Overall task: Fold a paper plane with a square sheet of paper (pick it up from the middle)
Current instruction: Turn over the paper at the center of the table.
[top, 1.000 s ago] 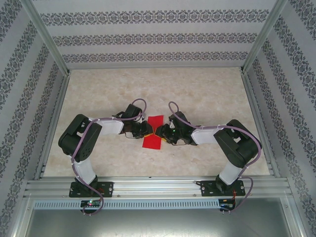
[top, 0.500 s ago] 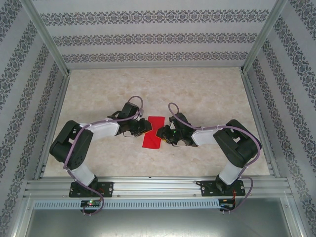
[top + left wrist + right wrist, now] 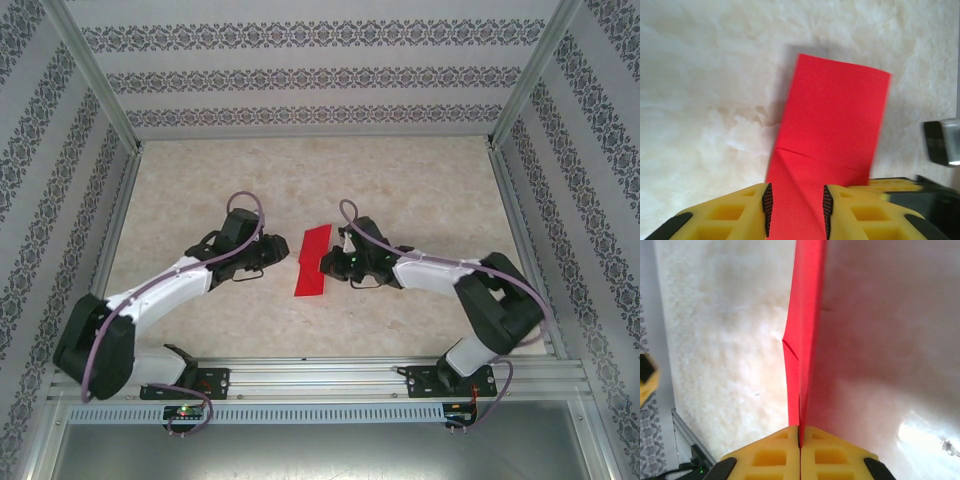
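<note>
Jutting from right pincer (image 3: pixel 800 434) — red paper (image 3: pixel 804 315) (edge-on)

My left tool (image 3: pixel 282 251) has drawn back with its jaws parted. My right tool (image 3: pixel 800 432) has clamped the thin red folded paper sheet (image 3: pixel 310 280), now tilted.

Marbled beige table (image 3: pixel 400 180) (patterned walls (image 3: pixel 300 75) around), aluminium rail (image 3: pixel 320 378).

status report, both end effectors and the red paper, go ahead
Right end effector shut on edge of red paper. Left end effector open, clear of the paper. Paper folded to a narrow strip.
</note>
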